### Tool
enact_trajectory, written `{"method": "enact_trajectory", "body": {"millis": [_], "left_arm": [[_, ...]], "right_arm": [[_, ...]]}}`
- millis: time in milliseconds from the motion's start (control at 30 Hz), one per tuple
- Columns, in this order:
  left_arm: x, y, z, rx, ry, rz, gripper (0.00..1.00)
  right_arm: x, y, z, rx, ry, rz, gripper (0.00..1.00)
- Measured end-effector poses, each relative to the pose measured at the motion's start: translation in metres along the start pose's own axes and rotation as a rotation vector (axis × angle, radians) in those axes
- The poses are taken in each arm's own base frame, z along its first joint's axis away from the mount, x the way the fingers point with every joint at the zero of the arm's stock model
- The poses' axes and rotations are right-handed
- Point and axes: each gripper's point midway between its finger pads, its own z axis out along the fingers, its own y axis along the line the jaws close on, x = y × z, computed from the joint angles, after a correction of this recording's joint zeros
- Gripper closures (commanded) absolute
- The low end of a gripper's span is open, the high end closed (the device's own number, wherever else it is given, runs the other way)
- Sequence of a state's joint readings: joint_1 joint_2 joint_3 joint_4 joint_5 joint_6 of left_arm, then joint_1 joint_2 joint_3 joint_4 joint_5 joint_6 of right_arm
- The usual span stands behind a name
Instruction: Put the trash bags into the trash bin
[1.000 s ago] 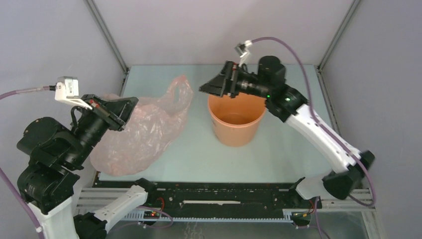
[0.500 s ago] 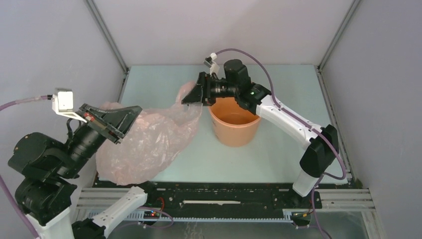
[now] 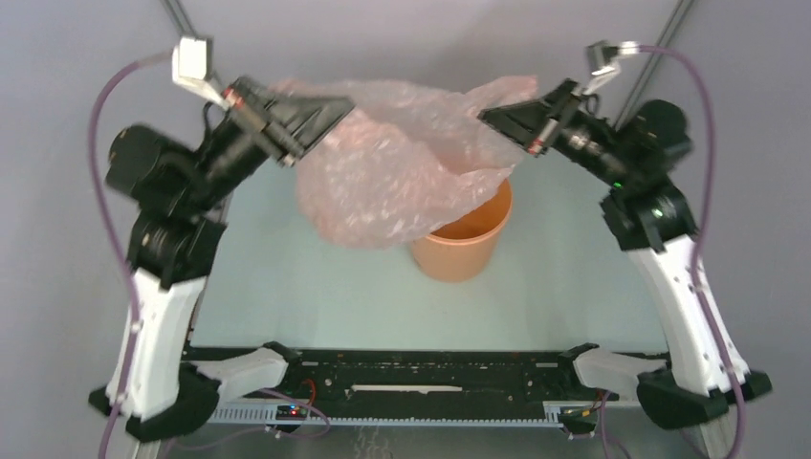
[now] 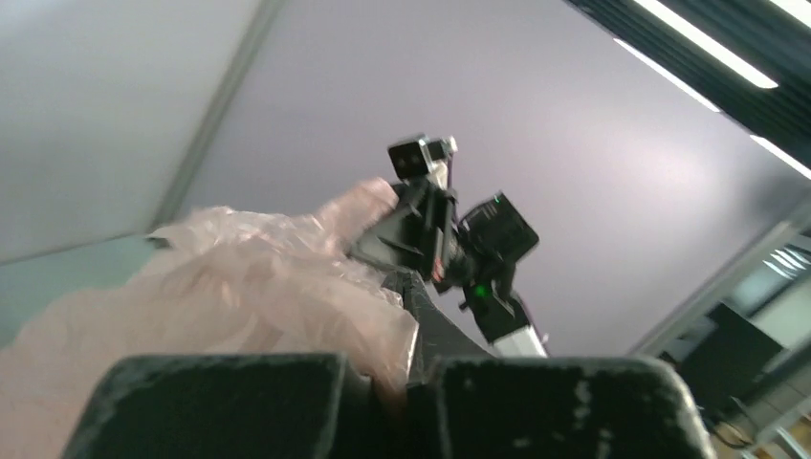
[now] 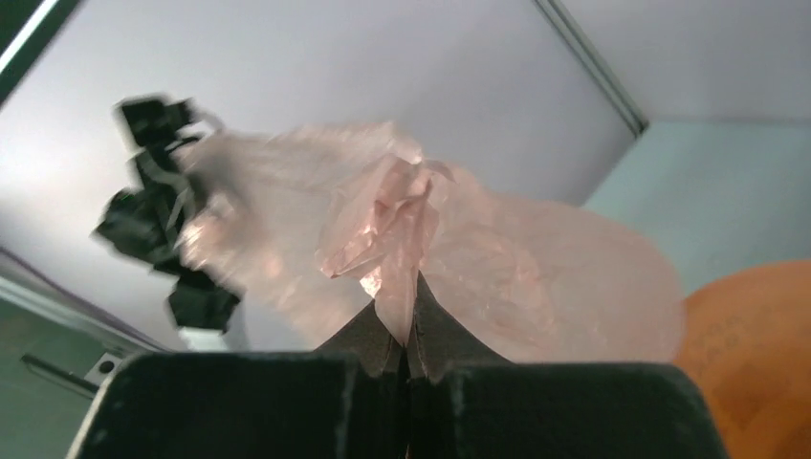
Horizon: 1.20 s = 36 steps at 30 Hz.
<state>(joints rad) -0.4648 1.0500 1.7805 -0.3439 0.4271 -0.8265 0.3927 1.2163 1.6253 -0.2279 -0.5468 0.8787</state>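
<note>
Black metal rail nearest, pale-green tabletop [image 3: 316, 287] behind it. Orange bin [image 3: 464, 251] upright mid-tabletop, right of centre. Pink bag [image 3: 402, 163] hangs stretched in air above bin, lower folds covering bin's left rim from top camera; whether they touch there, cannot tell. Left end effector [image 3: 337, 103] raised high, pinched narrow on bag's left edge. Right end effector [image 5: 409, 330] slightly lower, clamped tight on bag's bunched right corner. Grey walls [image 3: 402, 38] behind.
</note>
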Motion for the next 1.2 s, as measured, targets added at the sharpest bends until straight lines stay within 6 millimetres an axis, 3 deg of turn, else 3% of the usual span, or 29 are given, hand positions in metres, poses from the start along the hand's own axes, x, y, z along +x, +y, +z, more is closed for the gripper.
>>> {"method": "enact_trajectory", "body": {"millis": [100,233,367,500,567,667,800,967,1067,1200], "left_arm": [[-0.009,-0.021,0.044,0.142,0.016,-0.044,1.0],[0.008,-0.02,0.083,0.214,0.082,-0.119,1.0],[0.031,0.001,0.097,0.188,0.126,-0.203,1.0],[0.056,0.028,0.104,0.131,0.166,-0.288,1.0],[0.073,0.044,0.105,0.092,0.194,-0.321,1.0],[0.093,0.064,0.102,0.034,0.235,-0.352,1.0],[0.094,0.068,0.09,0.008,0.233,-0.356,1.0],[0.066,0.047,0.063,0.037,0.167,-0.316,1.0],[0.056,0.03,0.05,0.069,0.149,-0.298,1.0],[0.053,0.025,0.046,0.078,0.144,-0.3,1.0]], "right_arm": [[-0.022,0.041,-0.036,-0.047,-0.098,-0.077,1.0],[-0.03,0.056,-0.064,-0.034,-0.16,-0.116,1.0],[-0.026,0.028,-0.069,0.055,-0.158,-0.081,1.0],[0.0,-0.022,-0.068,0.174,-0.099,0.006,1.0],[0.018,-0.048,-0.068,0.231,-0.049,0.063,1.0],[0.035,-0.063,-0.066,0.253,0.012,0.121,1.0],[0.039,-0.045,-0.056,0.178,0.053,0.142,1.0],[0.047,0.001,-0.041,0.043,0.114,0.155,1.0],[0.051,0.01,-0.048,0.038,0.122,0.179,1.0],[0.039,0.009,-0.065,0.078,0.059,0.197,0.99]]}}
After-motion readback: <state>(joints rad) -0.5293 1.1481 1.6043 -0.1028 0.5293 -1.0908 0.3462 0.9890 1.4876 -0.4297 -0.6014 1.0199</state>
